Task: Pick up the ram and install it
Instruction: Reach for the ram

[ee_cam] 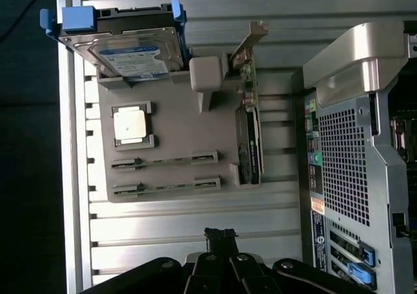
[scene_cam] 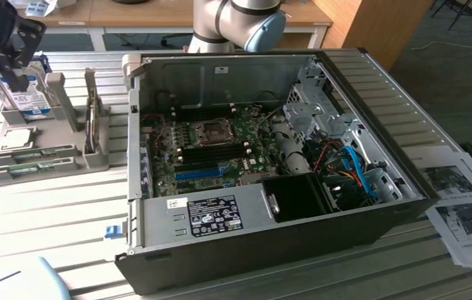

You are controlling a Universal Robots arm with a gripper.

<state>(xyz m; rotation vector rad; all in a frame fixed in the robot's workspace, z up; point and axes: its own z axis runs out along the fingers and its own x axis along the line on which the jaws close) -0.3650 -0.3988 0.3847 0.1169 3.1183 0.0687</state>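
An open desktop computer case (scene_cam: pixel 302 206) is seen lying on its side on a slatted metal table (scene_cam: pixel 52 215), with the motherboard (scene_cam: pixel 210 147) exposed inside. Behind the case, the Universal Robots arm (scene_cam: pixel 236 22) is visible. At the exterior view's right, printed sheets (scene_cam: pixel 461 206) are laid on the table beside the case.

At the exterior view's left, a grey parts holder (ee_cam: pixel 189 128) is placed near the case but apart from it. In this holder a hard drive (ee_cam: pixel 133 53) with a blue-white label is kept in a blue-edged bracket, and what appears to be an expansion card (ee_cam: pixel 249 141) is stood on its edge.

Both green sticks are still lodged in their long grooves in the holder: the ram stick nearer the processor (ee_cam: pixel 163 160) and the ram stick farther from the processor (ee_cam: pixel 163 188). The square processor (ee_cam: pixel 130 124) is set between the hard drive and these sticks.

The gripper (ee_cam: pixel 220 236) is held above the table, well apart from the sticks; its fingers are pressed together and nothing is carried between them.
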